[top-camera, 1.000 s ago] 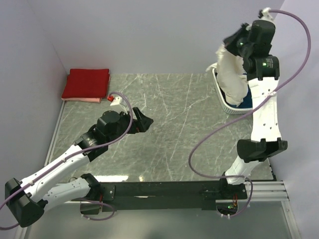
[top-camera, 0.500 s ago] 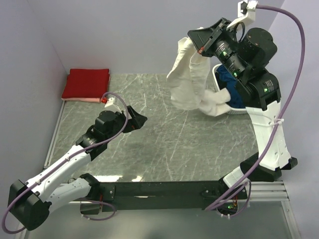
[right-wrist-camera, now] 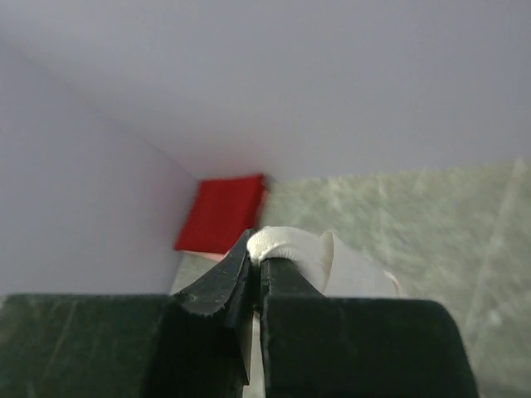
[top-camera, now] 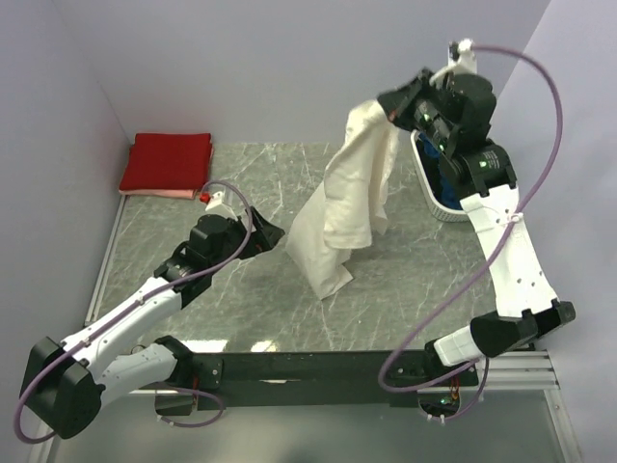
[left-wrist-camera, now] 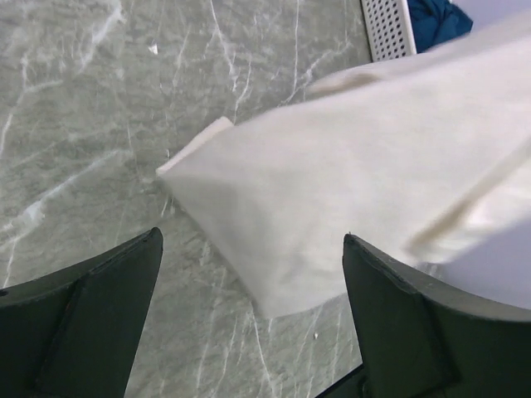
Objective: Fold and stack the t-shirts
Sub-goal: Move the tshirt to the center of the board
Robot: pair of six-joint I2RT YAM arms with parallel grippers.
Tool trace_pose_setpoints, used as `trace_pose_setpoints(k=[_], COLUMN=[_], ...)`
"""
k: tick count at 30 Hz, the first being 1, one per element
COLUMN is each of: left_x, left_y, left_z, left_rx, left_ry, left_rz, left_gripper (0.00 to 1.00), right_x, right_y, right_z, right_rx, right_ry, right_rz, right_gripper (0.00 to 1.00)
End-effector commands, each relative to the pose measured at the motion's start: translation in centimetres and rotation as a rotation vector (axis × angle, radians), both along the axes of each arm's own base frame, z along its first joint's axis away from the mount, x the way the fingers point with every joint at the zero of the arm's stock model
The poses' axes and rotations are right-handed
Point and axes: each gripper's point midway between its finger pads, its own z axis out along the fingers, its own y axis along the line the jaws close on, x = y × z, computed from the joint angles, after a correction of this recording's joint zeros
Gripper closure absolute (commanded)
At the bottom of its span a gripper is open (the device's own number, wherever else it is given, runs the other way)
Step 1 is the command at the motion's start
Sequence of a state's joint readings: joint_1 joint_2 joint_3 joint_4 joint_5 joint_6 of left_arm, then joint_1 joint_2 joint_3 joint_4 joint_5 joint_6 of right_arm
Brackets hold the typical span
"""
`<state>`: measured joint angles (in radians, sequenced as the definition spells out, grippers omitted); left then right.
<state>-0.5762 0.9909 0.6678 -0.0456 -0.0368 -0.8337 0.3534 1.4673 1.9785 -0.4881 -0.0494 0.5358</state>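
A grey-green marbled desk (top-camera: 318, 174) with white veins is carrying the scene, as the right hand (top-camera: 390, 104) is clenching a bunched edge of the large cream t-shirt (top-camera: 352, 198) and holding it high above the desk's far right part. The soft, plain cloth is hanging in long folds towards the desk's middle. Whether its lowest corner is touching the stone cannot be told.

At the far right edge a white slatted plastic basket (top-camera: 431, 188) is holding a crumpled dark blue cloth (top-camera: 445, 171). In the far left corner a red t-shirt (top-camera: 166, 162) is lying folded into a neat rectangle on top of a pale pink t-shirt (top-camera: 159, 194), of which only a thin strip is showing along the near edge.

The left hand (top-camera: 275, 231) is hovering released just beside the hanging cloth, its dark fingers (left-wrist-camera: 83, 323) spread wide and gripping nothing.

The left wrist view is showing a sleeve-like flap and the basket's perforated wall, blurred. The right wrist view is showing the cream fold pinched tight between the black fingertips (right-wrist-camera: 224, 286), the red rectangle lying far behind
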Motion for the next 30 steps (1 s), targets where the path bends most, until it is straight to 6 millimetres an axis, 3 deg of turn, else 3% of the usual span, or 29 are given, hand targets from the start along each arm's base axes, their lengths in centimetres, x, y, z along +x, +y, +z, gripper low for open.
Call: trace_pose_setpoints(k=[1, 2, 3, 4, 5, 8, 9, 10, 12, 13, 15, 16, 20, 23, 25, 30], left_x=[0.1, -0.2, -0.2, -0.3, -0.5, -1.1, -1.7, -1.9, -3.0, -3.1, -3.6, -3.7, -3.8, -3.7, -3.8, -3.5], left_y=[-0.9, -0.9, -1.2, -1.4, -1.4, -2.0, -2.6, -2.8, -3.7, -4.0, -4.6, -4.8, -5.9, -6.7, -7.3, -8.0], left_z=[0.0, -0.9, -1.0, -2.0, -2.8, -5.4, -5.9, -6.7, -8.5, -8.7, -10.2, -10.4, -11.4, -11.8, -12.1, -13.4], left_rx=[-0.024, -0.018, -0.022, -0.008, 0.004, 0.046, 0.054, 0.069, 0.090, 0.084, 0.092, 0.093, 0.097, 0.112, 0.120, 0.139], left_ry=[-0.029, -0.020, -0.028, -0.007, 0.007, 0.055, 0.063, 0.075, 0.112, 0.112, 0.147, 0.152, 0.165, 0.173, 0.179, 0.203], left_rz=[-0.043, -0.058, -0.071, -0.085, -0.091, -0.111, -0.132, -0.135, -0.165, -0.170, -0.188, -0.193, -0.216, -0.238, -0.252, -0.254], left_gripper=[0.06, 0.07, 0.07, 0.08, 0.08, 0.08, 0.08, 0.09, 0.09, 0.09, 0.10, 0.10, 0.12, 0.16, 0.19, 0.22], right_x=[1.0, 1.9, 2.7, 3.0, 3.4, 2.8, 2.4, 1.7, 0.4, -0.7, -2.0, -3.3, -5.6, -6.1, -5.7, -5.4], right_y=[-4.2, -5.4, -7.6, -8.5, -9.3, -11.3, -11.5, -11.2, -10.2, -9.1, -7.9, -5.9, -2.1, 0.3, 0.7, 0.9], right_z=[-4.0, -8.3, -10.6, -12.8, -17.0, -23.2, -24.1, -26.4, -27.6, -29.6, -31.3, -33.3, -37.9, -39.5, -39.5, -42.1], right_rx=[0.059, 0.056, 0.063, 0.068, 0.055, 0.006, -0.011, -0.020, -0.028, -0.064, -0.109, -0.137, -0.185, -0.228, -0.282, -0.431], right_ry=[0.063, 0.131, 0.173, 0.220, 0.313, 0.453, 0.468, 0.502, 0.504, 0.541, 0.566, 0.599, 0.664, 0.698, 0.688, 0.738], right_rz=[-0.065, -0.094, -0.145, -0.156, -0.178, -0.229, -0.235, -0.226, -0.198, -0.188, -0.179, -0.129, -0.056, -0.011, -0.036, -0.100], right_gripper=[1.00, 0.95, 0.90, 0.82, 0.66, 0.48, 0.46, 0.45, 0.44, 0.43, 0.41, 0.40, 0.40, 0.39, 0.39, 0.39])
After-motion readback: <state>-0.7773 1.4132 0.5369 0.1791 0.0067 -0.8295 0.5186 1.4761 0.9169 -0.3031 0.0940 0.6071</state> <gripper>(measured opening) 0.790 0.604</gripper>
